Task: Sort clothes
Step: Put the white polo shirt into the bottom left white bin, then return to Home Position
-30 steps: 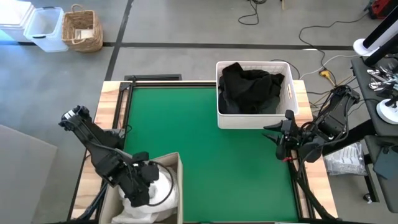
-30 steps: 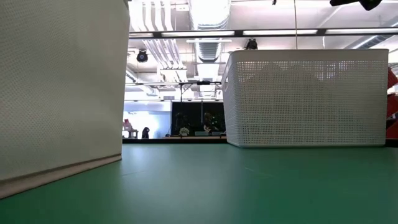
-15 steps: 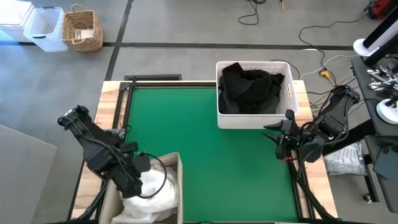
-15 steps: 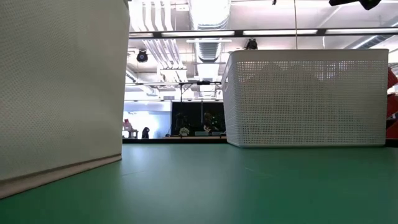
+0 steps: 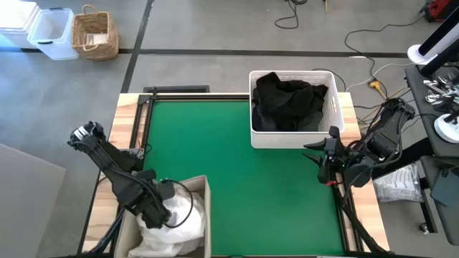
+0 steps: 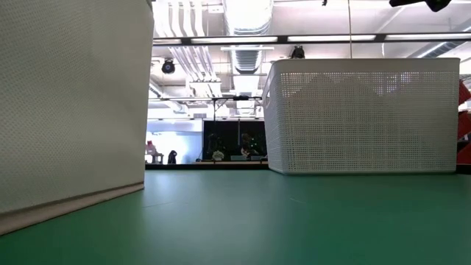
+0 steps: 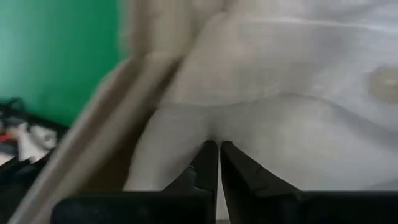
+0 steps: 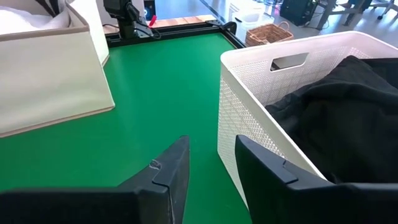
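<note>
White clothes [image 5: 185, 215] lie piled in the beige fabric bin [image 5: 207, 204] at the table's near left corner. Black clothes [image 5: 287, 100] fill the white plastic basket [image 5: 294, 138] at the far right. My left gripper [image 5: 155, 213] is down in the bin over the white clothes, its fingers shut; in the left wrist view [image 7: 219, 147] the tips point at white cloth [image 7: 280, 124]. My right gripper [image 5: 316, 155] hangs open and empty at the table's right edge, just near of the basket; it also shows in the right wrist view [image 8: 212, 149]. My left gripper's shut fingertips [image 7: 211, 149] point at a fold of the white cloth [image 7: 249, 106] in the bin. Whether they touch it, I cannot tell. Nothing shows between the fingers.
The green table top [image 5: 237, 172] lies bare between bin and basket. In the low view the bin [image 6: 66, 103] stands at the left and the basket [image 6: 360, 118] at the right. A wicker basket [image 5: 95, 34] and a plastic box [image 5: 51, 32] stand on the floor beyond the table.
My left gripper has shifted inside the bin toward the table's left edge, then a little back toward the right. More of the white clothes shows beside it now. My right arm has kept still.
</note>
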Controlling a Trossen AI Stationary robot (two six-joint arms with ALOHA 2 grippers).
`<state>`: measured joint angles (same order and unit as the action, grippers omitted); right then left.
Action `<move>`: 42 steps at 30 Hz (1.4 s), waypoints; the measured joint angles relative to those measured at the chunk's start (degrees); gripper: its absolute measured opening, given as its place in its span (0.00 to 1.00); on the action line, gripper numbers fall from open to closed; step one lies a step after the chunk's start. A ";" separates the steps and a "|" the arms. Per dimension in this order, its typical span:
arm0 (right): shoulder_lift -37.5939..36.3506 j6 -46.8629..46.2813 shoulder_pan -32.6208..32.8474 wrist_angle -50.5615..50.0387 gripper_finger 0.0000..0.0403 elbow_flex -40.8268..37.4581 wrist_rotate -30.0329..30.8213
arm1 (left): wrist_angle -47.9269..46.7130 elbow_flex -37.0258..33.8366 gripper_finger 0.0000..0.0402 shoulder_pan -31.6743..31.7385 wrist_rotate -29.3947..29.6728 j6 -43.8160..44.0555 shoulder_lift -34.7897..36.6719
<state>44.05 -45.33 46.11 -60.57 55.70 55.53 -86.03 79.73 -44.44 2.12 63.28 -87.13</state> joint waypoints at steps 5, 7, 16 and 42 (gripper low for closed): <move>0.00 -0.06 0.00 0.01 0.30 0.00 0.00 | 5.09 -1.44 0.00 -0.14 -0.18 -0.62 0.00; 0.00 -0.06 0.00 0.01 0.30 0.00 -0.01 | 5.85 -1.55 0.00 -0.14 -0.53 -0.43 -0.02; 0.02 0.02 0.00 0.01 0.30 0.00 0.00 | -0.82 4.55 0.00 -0.12 -0.35 3.71 -0.04; 0.05 5.37 -0.02 1.25 0.23 0.00 1.81 | 12.52 15.99 0.00 -0.32 46.13 -34.15 -0.02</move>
<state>44.10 -39.96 46.09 -59.31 55.70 57.33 -73.51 95.72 -44.75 48.25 29.13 -87.15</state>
